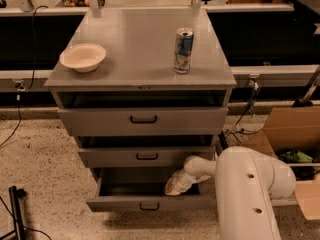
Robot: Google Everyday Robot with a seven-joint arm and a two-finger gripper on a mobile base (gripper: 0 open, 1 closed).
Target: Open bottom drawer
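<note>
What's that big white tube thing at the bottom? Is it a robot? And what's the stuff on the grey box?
Yes, the white tube is a robot's arm. At its tip is the gripper, which is the robot's hand. It reaches down into the bottom drawer. That drawer is pulled out, and opening it is the robot's job. The grey box is a cabinet with three drawers. On its top stand a cream bowl, towards the picture's left, and a drink can, towards the right. There is only one camera, and it looks down at the cabinet's front from above. I cannot tell whether the gripper holds anything.
</note>
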